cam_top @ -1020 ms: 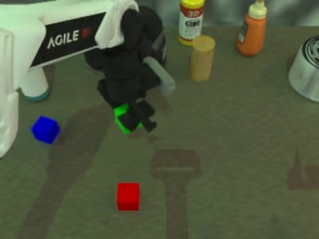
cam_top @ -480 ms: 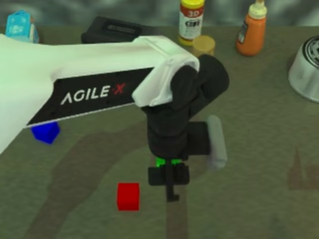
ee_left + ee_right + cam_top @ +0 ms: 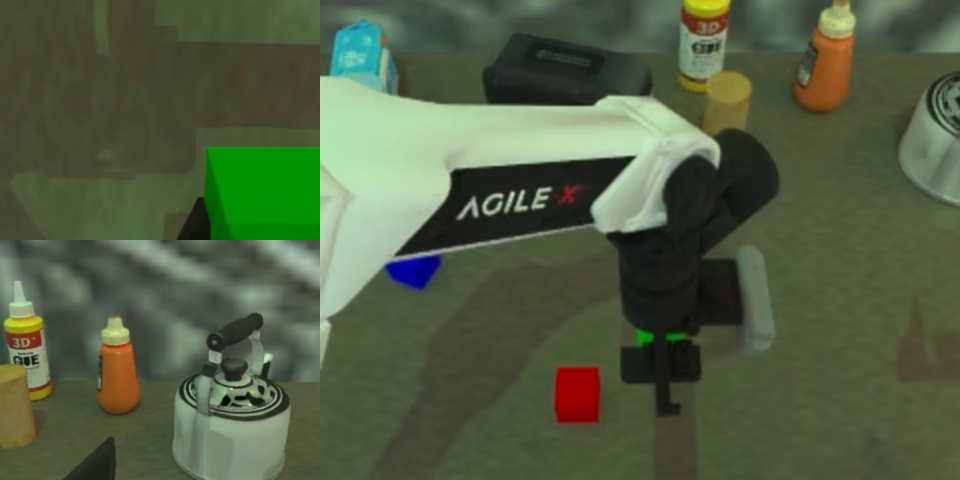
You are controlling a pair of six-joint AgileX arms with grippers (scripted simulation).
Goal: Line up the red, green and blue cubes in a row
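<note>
My left gripper [image 3: 662, 352] is shut on the green cube [image 3: 655, 338], which shows only as a green sliver under the wrist in the top view and fills a corner of the left wrist view [image 3: 265, 192]. It hangs just right of the red cube [image 3: 577, 393], which rests near the table's front edge. The blue cube [image 3: 413, 270] lies at the left, half hidden under my left arm. Only a dark edge of my right gripper [image 3: 102, 465] shows in its wrist view; the right arm is outside the top view.
Along the back stand a blue carton [image 3: 362, 55], a black box [image 3: 565, 68], a yellow glue bottle [image 3: 704, 42], a wooden cylinder [image 3: 727, 100] and an orange bottle [image 3: 825, 65]. A metal kettle [image 3: 932, 140] sits at the right edge.
My left arm carried the green cube from the back left to a spot right of the red cube, then shifted slightly toward the front edge. Red and blue cubes stayed put.
</note>
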